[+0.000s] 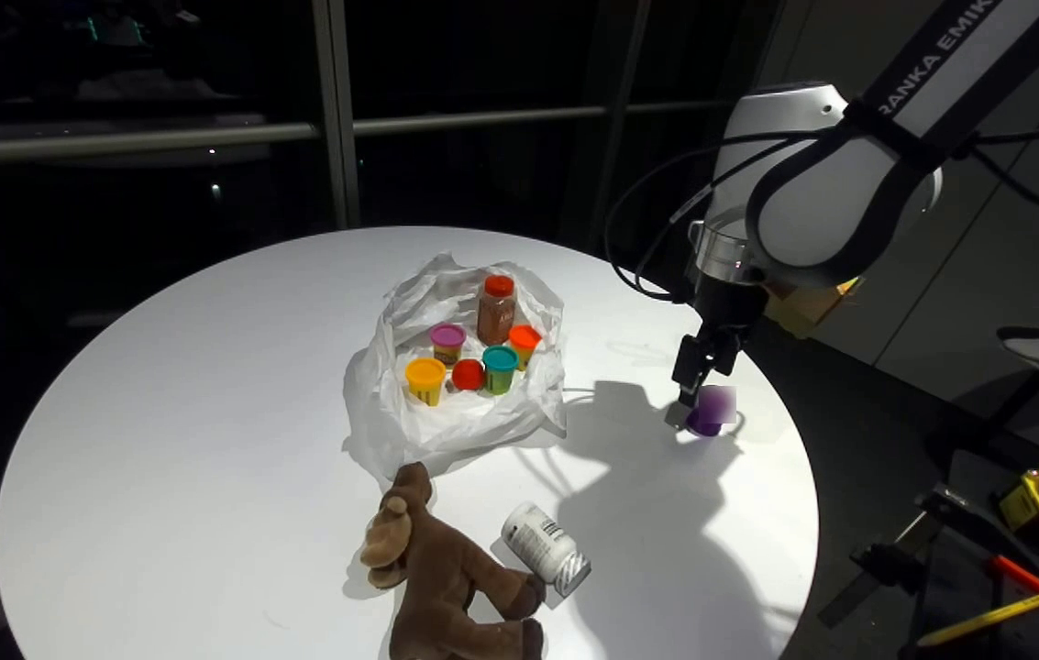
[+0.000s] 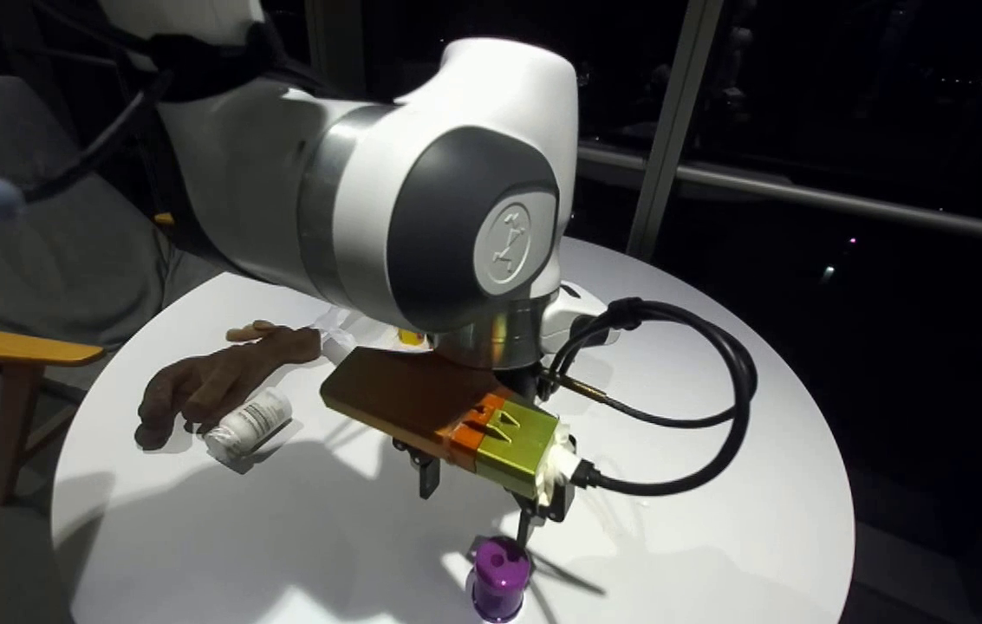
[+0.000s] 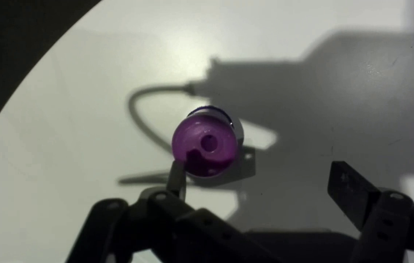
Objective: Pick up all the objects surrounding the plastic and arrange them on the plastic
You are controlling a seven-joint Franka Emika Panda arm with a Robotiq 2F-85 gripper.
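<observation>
1. Your claw [image 3: 258, 177] gapes wide, one fingertip [image 3: 177, 180] close to the purple cup [image 3: 205, 138] near the edge of the worktop [image 1: 207, 412].
2. Your plastic [image 1: 469, 435], farther inward, holds cups [image 1: 425, 380] and a jar [image 1: 495, 316].
3. You see the plush toy [image 1: 446, 559] beside the white bottle [image 1: 542, 543].

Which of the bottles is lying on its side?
The white bottle beside the toy. It lies flat, while the red-lidded bottle stands upright on the plastic.
</observation>
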